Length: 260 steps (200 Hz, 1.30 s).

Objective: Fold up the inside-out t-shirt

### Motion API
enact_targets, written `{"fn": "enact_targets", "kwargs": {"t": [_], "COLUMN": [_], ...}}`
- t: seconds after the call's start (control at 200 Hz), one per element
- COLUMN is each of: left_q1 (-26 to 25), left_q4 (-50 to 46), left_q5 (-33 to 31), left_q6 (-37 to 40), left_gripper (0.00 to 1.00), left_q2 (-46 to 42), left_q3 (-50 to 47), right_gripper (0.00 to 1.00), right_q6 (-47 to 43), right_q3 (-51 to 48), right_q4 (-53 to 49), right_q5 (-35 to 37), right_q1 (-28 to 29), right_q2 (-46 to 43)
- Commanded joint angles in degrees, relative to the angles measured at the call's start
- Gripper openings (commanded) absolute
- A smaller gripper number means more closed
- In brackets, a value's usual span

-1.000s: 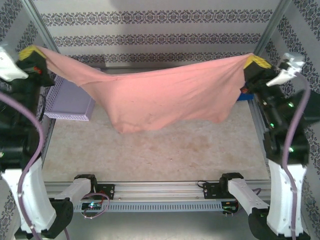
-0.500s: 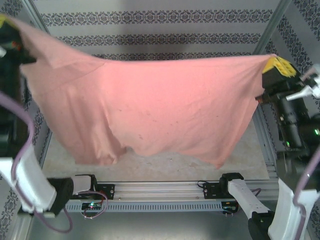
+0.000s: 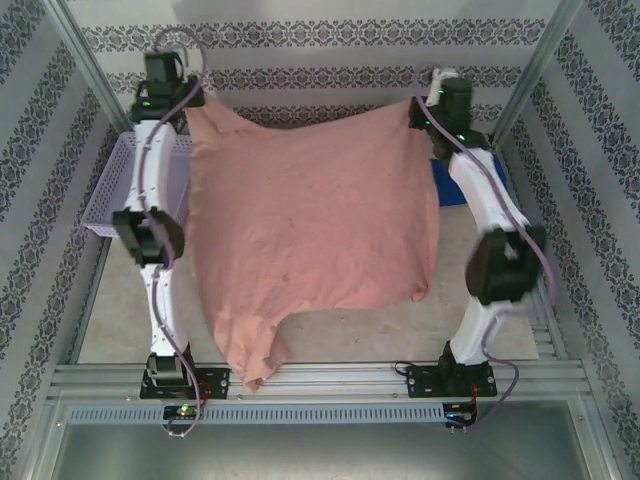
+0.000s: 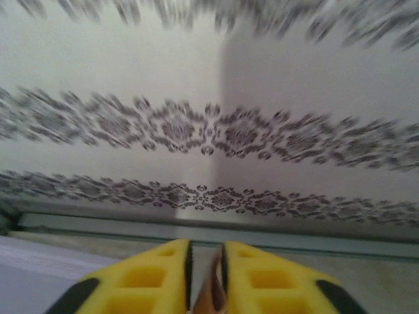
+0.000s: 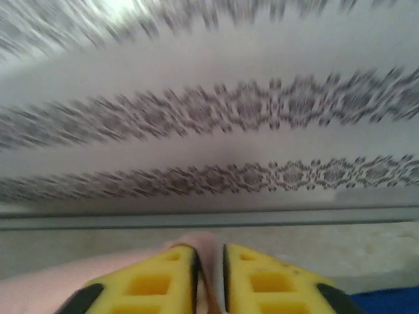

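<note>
I see a pale, mottled tabletop boxed in by walls papered in white with dark ornamental bands, metal posts in the far corners and an aluminium rail along the near edge. A lilac basket sits at the left edge towards the far corner. The inside-out t-shirt hangs spread over most of the tabletop, from the far edge down towards the near one. One trailing end reaches the near rail left of centre, and bare surface shows at the near right. The left arm and the right arm are both stretched well out to the far edge, wrists raised, one at each far corner of the shirt. In the left wrist view, the left hand has its yellow fingers close together with a fold of pink cloth pinched in the narrow gap. The right hand looks the same, with its fingers nearly together on a bunched pink edge. A patch of bright blue cloth shows low on the right of that view. Both wrist views are blurred and face the far wall.
</note>
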Motion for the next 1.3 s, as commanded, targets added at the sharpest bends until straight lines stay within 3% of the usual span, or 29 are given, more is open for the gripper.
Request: {"fn": "enact_targets", "kwargs": {"t": [0.0,0.065,0.14,0.2,0.315,0.435,0.585,0.68,0.844,0.954,1.069,1.144,1.294], "left_q1": [-1.4,-1.4,-1.4,-1.5,-2.0,-4.6,-11.5,-15.5,-27.4,-35.0,-42.5,-46.9,-53.7], "left_q4": [3.6,6.2,3.7,0.5,-7.6,-0.4,17.8,18.8,12.0,9.3,16.3,21.3,23.5], "left_q5": [0.6,-0.4,-0.4,1.3,3.2,9.2,11.4,11.3,8.2,6.3,5.8,5.9,5.5], "left_q6": [-2.4,-4.6,-6.9,-9.0,-14.3,-19.4,-26.4,-28.1,-21.2,-19.7,-15.5,-11.8,-1.8], "left_gripper": [0.45,0.62,0.78,0.84,0.84,0.82,0.82,0.82,0.82,0.83,0.83,0.84,0.83], "left_q2": [8.6,8.4,7.5,5.5,-2.4,-20.2,-43.4,-52.7,-64.6,-65.6,-61.4,-54.7,-38.1], "left_q3": [9.6,6.0,5.9,5.5,-0.1,-28.9,-69.2,-84.5,-100.2,-104.1,-104.4,-100.6,-87.3], "right_gripper": [0.36,0.42,0.46,0.5,0.57,0.58,0.58,0.57,0.55,0.5,0.31,0.21,0.11], "right_q6": [1.0,1.4,1.8,3.1,8.2,11.6,16.9,19.0,19.5,18.6,18.2,18.2,17.2], "right_q3": [16.0,22.2,19.6,11.2,-12.2,-35.0,-51.5,-57.2,-62.1,-61.4,-60.4,-60.0,-58.6], "right_q4": [-10.4,-18.0,-22.1,-23.1,-23.0,-23.6,-27.4,-29.2,-26.1,-23.7,-22.1,-21.6,-22.3], "right_q5": [3.2,3.1,1.6,0.2,-3.9,-1.2,2.2,4.6,5.9,3.6,0.9,1.1,1.9], "right_q1": [-0.1,0.2,0.8,1.6,3.4,6.3,7.6,8.3,6.0,3.7,1.5,1.2,0.5], "right_q2": [12.3,16.5,14.2,8.5,-5.6,-20.7,-34.6,-38.2,-38.2,-32.9,-28.9,-28.1,-27.7]}}
